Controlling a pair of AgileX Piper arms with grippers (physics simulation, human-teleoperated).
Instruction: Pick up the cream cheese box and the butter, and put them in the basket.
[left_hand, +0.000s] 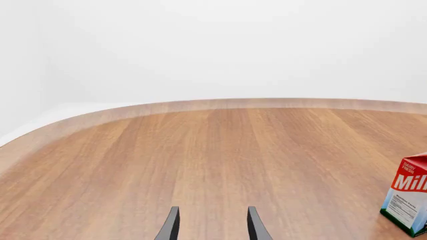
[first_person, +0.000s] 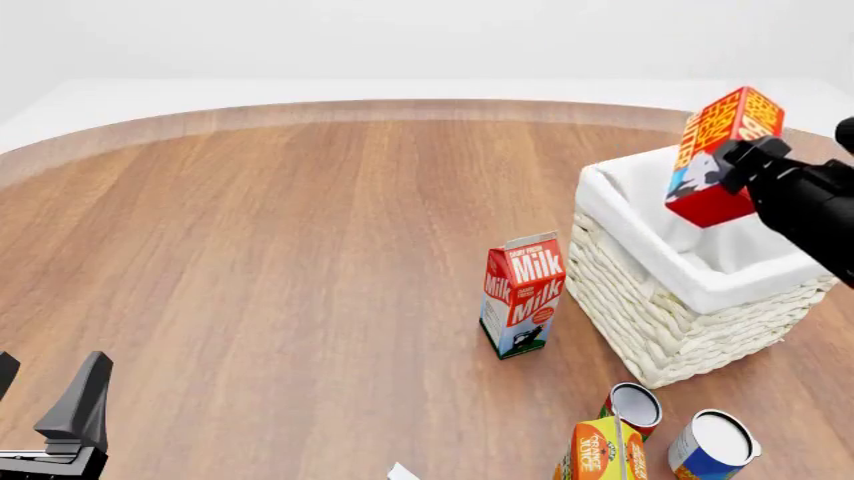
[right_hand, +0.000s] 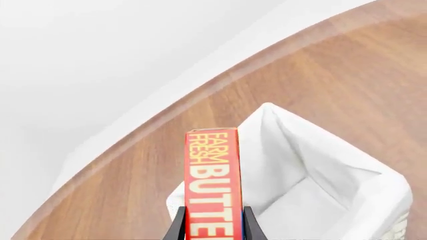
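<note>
Warm wood-grain table (first_person: 267, 250) under a blank white backdrop, with the butter (first_person: 721, 150) held aloft over the open basket (first_person: 667, 330), pinched across its broad faces by the right gripper (right_hand: 213, 225). Probably light, stiff, slick cardboard, so best squeezed flat on opposite faces near mid-length. Left gripper (left_hand: 212, 225) parted, holding nothing, low by the near edge.

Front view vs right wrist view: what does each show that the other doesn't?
Front only: milk carton, two cans, orange carton, the open left gripper.
Right wrist only: the "BUTTER" lettering close up, pinched between the fingers.
Both: butter in the right gripper, held above the basket, no cream cheese box showing in it.
</note>
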